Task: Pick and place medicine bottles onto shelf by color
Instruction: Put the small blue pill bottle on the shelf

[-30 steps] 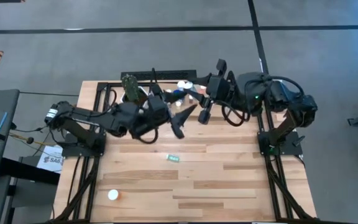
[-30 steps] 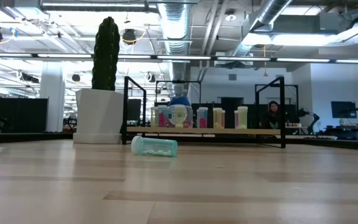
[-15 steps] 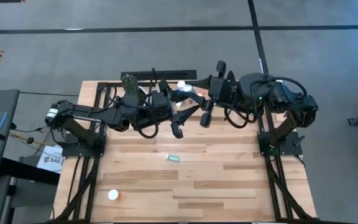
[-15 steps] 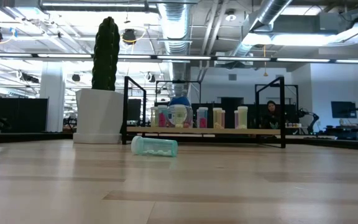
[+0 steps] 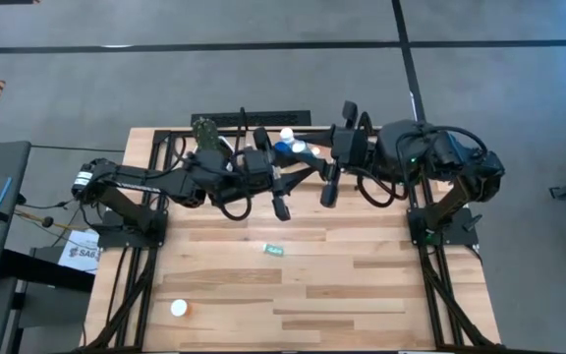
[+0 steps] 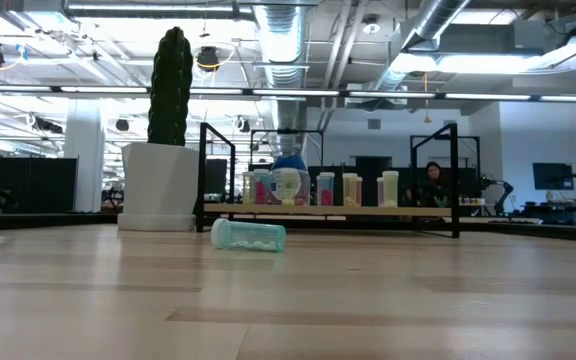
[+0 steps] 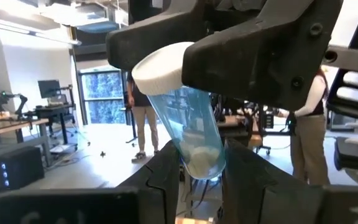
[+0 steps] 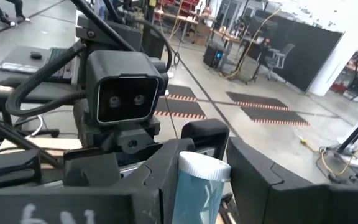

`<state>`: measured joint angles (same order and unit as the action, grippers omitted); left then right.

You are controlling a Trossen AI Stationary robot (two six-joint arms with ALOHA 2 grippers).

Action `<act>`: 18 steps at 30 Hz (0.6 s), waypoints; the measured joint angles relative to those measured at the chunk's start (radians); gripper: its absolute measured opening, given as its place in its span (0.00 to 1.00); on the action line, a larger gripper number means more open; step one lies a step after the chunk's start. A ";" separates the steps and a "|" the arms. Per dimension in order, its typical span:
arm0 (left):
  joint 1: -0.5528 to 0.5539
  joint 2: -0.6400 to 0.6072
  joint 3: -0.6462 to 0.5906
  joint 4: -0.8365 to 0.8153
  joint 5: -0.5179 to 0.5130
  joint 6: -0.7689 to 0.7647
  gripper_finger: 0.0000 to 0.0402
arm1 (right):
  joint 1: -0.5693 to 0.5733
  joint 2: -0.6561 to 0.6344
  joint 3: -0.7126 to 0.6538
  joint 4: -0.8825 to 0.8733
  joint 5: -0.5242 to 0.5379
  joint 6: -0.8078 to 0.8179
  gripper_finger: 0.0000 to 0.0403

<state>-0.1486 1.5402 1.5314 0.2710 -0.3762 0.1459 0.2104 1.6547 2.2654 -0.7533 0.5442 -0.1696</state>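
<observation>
Teal bottle [image 7: 194,134] hangs in mid-air between both arms above the table's [image 5: 362,295] far half, near the shelf [image 6: 328,210]: left gripper [image 7: 194,171] clenches its base, right gripper [image 8: 197,174] its capped end, seemingly a handover for placing.

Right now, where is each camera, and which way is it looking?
High: above the table, looking straight down; left arm and right arm show.
Low: at tabletop height, looking level across at the lying bottle, cactus and shelf; no robot shows.
Left wrist: on the left arm, looking past the left gripper, shut on the held bottle.
Right wrist: on the right arm, facing the left arm; right gripper shut on that bottle's cap.
Shared: wrist views, the held bottle; high and low, the lying bottle.
</observation>
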 joint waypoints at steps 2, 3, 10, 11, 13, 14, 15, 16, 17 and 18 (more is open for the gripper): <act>0.000 0.000 0.000 -0.012 -0.002 -0.004 0.21 | 0.000 0.000 0.000 -0.020 0.000 0.017 0.35; 0.000 0.000 0.000 -0.018 -0.002 -0.005 0.21 | 0.000 0.000 0.000 -0.029 0.000 0.026 0.35; -0.002 0.002 -0.001 -0.090 0.012 -0.017 0.21 | 0.028 -0.027 0.000 -0.148 0.003 0.120 0.35; -0.002 0.002 -0.001 -0.099 0.014 -0.025 0.21 | 0.033 -0.034 0.000 -0.165 0.003 0.142 0.36; -0.002 0.002 -0.001 -0.119 0.014 -0.042 0.21 | 0.041 -0.050 -0.001 -0.202 0.003 0.180 0.37; -0.002 0.002 -0.001 -0.129 0.014 -0.052 0.21 | 0.044 -0.057 -0.001 -0.226 0.003 0.201 0.39; -0.002 0.002 0.000 -0.139 0.014 -0.056 0.21 | 0.046 -0.065 -0.001 -0.253 0.003 0.225 0.41; -0.002 0.002 0.000 -0.143 0.014 -0.062 0.21 | 0.045 -0.071 -0.001 -0.275 -0.003 0.252 0.43; -0.002 0.001 0.000 -0.148 0.014 -0.066 0.21 | 0.045 -0.076 -0.001 -0.300 -0.017 0.284 0.45; -0.002 0.000 0.000 -0.157 0.016 -0.072 0.21 | 0.045 -0.078 -0.002 -0.324 -0.023 0.315 0.48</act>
<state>-0.1505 1.5397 1.5319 0.1135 -0.3599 0.0741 0.2558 1.5762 2.2635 -1.0769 0.5209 0.1454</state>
